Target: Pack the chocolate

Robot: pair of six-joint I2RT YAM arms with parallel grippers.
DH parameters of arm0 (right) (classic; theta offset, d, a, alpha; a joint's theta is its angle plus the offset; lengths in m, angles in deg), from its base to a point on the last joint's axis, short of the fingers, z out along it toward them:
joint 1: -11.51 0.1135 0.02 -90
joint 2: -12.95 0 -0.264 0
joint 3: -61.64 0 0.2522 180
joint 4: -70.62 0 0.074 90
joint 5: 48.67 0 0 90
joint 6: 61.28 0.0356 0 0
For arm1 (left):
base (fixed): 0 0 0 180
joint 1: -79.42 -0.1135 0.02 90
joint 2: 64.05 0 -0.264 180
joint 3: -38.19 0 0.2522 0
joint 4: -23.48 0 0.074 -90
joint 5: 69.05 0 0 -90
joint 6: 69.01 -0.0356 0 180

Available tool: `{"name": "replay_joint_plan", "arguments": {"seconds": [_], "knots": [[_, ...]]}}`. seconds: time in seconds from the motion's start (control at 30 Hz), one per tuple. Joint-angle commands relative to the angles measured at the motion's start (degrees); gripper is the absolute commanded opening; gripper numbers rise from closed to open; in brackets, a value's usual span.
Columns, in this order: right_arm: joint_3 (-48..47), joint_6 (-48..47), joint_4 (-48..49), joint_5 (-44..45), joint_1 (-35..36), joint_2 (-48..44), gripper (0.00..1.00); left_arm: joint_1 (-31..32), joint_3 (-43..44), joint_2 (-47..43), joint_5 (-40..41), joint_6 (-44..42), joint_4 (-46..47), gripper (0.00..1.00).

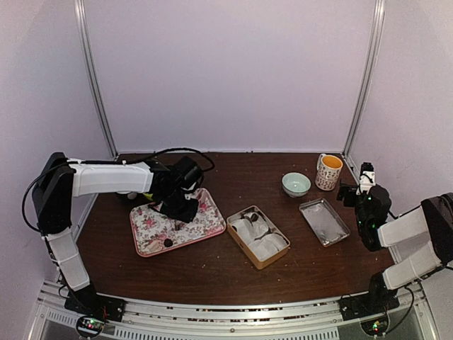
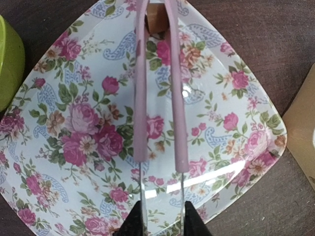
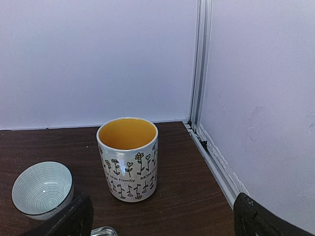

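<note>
My left gripper hovers over the floral tray, shut on the pink tongs. The tong arms hang down over the middle of the tray. A small tan lump of chocolate sits between their tips. On the tray's near end lie a dark chocolate and a pale one. Another dark chocolate rests in the brown box, which holds white paper cups. My right gripper stands open at the far right with nothing between its fingers.
A flower-print mug and a pale green bowl stand at the back right. A metal tray lies beside the box. A green container sits just behind the floral tray.
</note>
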Motion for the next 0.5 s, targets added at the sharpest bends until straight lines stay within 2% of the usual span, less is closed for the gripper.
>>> {"name": "replay_joint_plan", "arguments": {"seconds": [0.0,0.27,0.47], "knots": [[-0.9,0.2,0.2,-0.4,-0.5,-0.1,1.00,-0.2,1.5,-2.7,1.0,-0.6,-1.5,0.23],[-0.9,0.2,0.1,-0.3,-0.5,-0.2,1.00,2.5,2.6,-10.1,0.3,-0.6,-6.7,0.20],[-0.9,0.2,0.1,-0.3,-0.5,-0.2,1.00,7.9,3.9,-14.1,-5.7,-3.5,-6.8,0.18]]}}
